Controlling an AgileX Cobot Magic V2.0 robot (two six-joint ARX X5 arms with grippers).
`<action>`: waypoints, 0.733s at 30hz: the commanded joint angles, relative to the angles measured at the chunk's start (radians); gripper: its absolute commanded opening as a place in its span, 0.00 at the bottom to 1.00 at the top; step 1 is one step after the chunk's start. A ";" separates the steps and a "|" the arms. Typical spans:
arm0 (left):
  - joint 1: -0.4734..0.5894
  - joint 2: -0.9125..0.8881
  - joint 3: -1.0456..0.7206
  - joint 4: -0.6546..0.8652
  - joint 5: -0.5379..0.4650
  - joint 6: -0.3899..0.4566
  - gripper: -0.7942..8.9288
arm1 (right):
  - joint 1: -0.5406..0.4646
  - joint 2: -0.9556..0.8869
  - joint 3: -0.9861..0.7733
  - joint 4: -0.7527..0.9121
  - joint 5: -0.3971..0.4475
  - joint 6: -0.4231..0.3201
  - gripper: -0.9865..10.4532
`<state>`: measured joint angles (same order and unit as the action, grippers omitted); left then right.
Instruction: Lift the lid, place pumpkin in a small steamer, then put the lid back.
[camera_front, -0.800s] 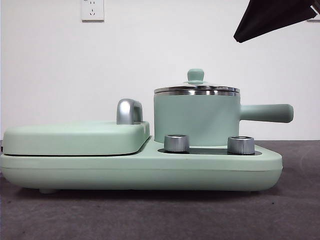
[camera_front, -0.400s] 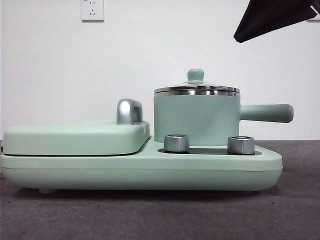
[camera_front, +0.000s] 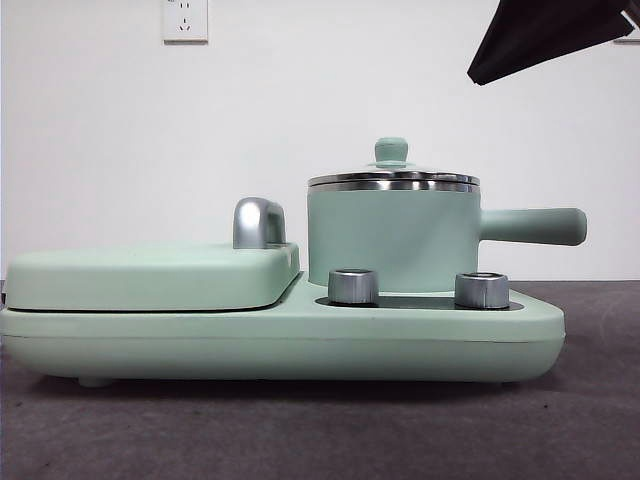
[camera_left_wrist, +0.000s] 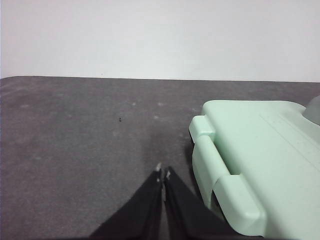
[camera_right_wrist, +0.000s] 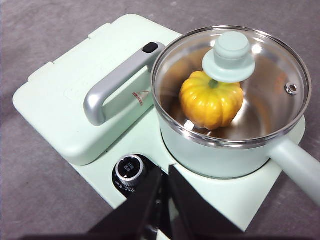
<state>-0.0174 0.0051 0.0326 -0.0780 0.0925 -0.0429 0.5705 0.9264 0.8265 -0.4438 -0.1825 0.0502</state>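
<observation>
A: any change vs 0.5s ago?
B: yep, my left gripper moved lower. pumpkin (camera_right_wrist: 211, 100) in small steamer (camera_front: 392, 240), lid (camera_right_wrist: 231, 82) on. My right gripper (camera_right_wrist: 164, 172) hangs above the knobs, left gripper (camera_left_wrist: 162, 173) low over table, both closed & empty.

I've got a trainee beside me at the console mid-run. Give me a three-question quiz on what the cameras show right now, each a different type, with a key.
1. True or false: the pumpkin sits inside the small steamer.
2. Where is the lid? A) on the flat griddle cover; B) on the steamer, closed; C) held in a gripper.
3. Fill in: the right gripper hovers above the appliance base, near a silver ____.

Key: 1 true, visible through the glass in the right wrist view. 2 B. 3 knob. The left gripper waits, shut, over the table beside the base.
</observation>
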 joint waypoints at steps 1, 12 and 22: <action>0.000 -0.002 -0.020 0.012 0.001 0.001 0.09 | 0.010 0.005 0.006 0.010 -0.001 -0.003 0.10; 0.000 -0.002 -0.020 0.012 0.001 0.001 0.09 | 0.010 0.005 0.006 0.010 -0.001 -0.003 0.10; 0.000 -0.002 -0.020 0.012 0.001 0.001 0.09 | -0.100 -0.182 -0.109 0.066 0.029 -0.145 0.10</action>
<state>-0.0174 0.0051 0.0326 -0.0780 0.0925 -0.0429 0.4725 0.7490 0.7288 -0.3813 -0.1562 -0.0746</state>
